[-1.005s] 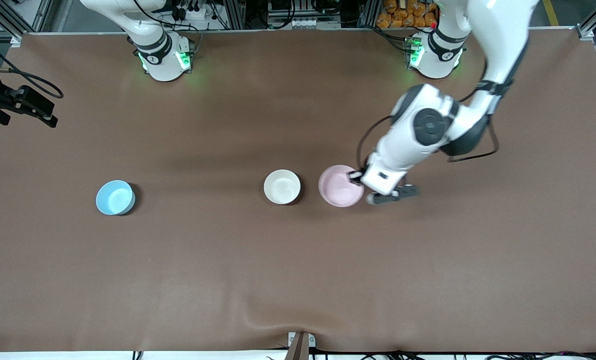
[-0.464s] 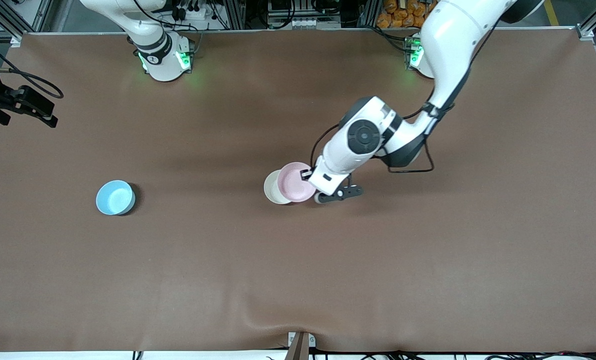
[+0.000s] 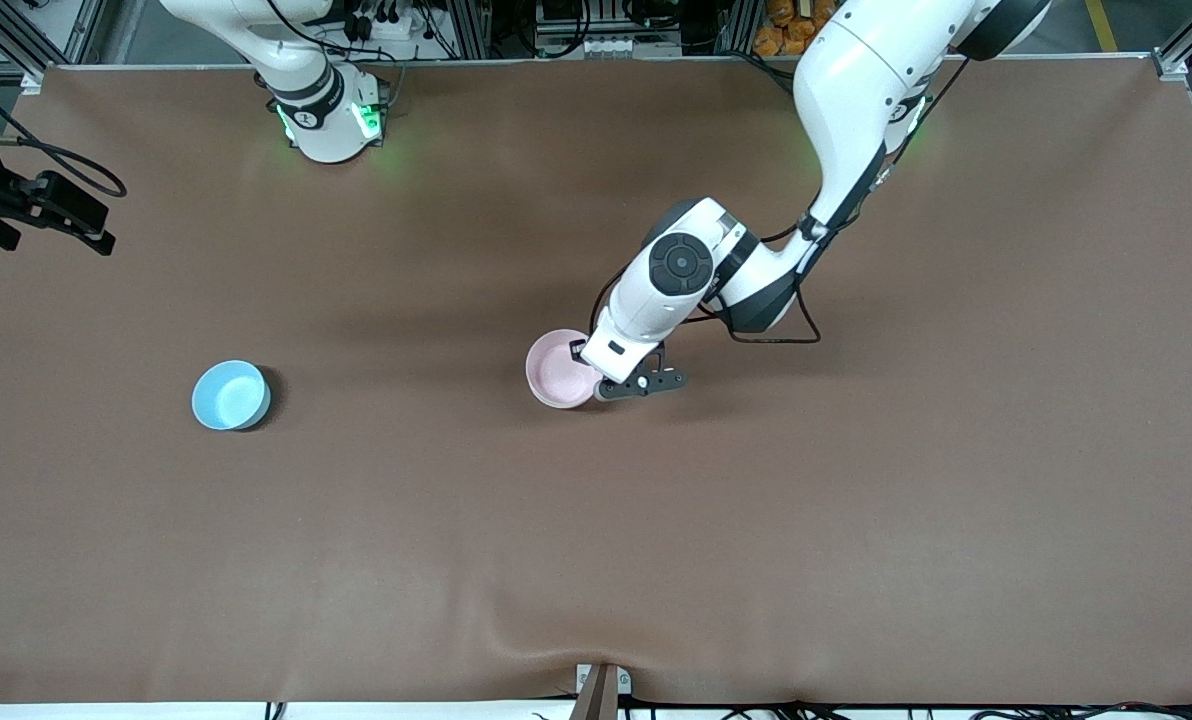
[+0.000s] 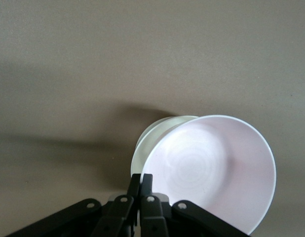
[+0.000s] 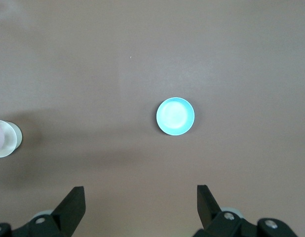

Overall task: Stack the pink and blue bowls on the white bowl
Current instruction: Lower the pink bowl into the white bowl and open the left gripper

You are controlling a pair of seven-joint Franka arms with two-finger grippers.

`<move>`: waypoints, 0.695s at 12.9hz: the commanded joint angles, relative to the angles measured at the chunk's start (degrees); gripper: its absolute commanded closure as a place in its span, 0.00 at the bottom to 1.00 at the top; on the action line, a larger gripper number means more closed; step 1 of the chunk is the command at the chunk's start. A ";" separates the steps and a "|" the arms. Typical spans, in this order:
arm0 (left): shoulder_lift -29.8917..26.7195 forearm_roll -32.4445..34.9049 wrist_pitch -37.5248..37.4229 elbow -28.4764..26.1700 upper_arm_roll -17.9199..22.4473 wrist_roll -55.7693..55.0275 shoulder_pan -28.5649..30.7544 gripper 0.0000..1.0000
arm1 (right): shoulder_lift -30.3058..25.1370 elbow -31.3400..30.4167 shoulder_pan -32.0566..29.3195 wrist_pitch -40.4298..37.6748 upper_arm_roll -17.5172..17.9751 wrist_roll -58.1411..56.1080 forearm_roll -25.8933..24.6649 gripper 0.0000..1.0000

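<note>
Pink bowl (image 3: 557, 368) is held by the left end effector (image 3: 596, 378), which grasps it at the rim on the side toward the left arm's end of the bench (image 3: 856, 520). In the left wrist view the two fingers (image 4: 140, 183) are pressed together on the thin rim of the pink bowl (image 4: 211, 170), one inside and one outside. The bowl hangs in the air, a little tilted, directly over the white bowl (image 4: 151, 136). From the front camera the white bowl is almost fully covered by the pink one. In the left wrist view part of its rim and wall shows under the pink bowl, so the two bowls are not yet nested; I cannot tell if they touch somewhere.

Blue bowl (image 3: 230, 395) stands alone on the bench toward the right arm's end, well apart from the other two bowls and a little nearer to the front camera than they are. It is upright and nothing is in it.

Right end effector (image 5: 141, 205) is high over the bench, with its fingers spread wide and nothing between them. Its wrist camera looks straight down on the blue bowl (image 5: 175, 116), and the stacked pair shows only at the edge of that view. The right arm waits.
</note>
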 commanded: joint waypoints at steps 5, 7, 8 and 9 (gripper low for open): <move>2.41 2.09 1.11 1.56 1.20 -1.22 -1.99 1.00 | 0.38 0.84 -0.94 -0.58 0.39 -0.67 0.83 0.00; 2.41 2.09 1.11 1.47 1.29 -1.31 -1.99 0.96 | 0.47 0.84 -0.94 -0.58 0.39 -0.67 0.83 0.00; 2.33 2.00 1.11 1.47 1.29 -1.66 -1.99 0.65 | 0.38 0.84 -0.94 -0.58 0.39 -0.67 0.83 0.00; 2.33 2.17 1.11 1.47 1.29 -1.92 -1.99 0.01 | 0.38 0.84 -0.94 -0.58 0.39 -0.67 0.83 0.00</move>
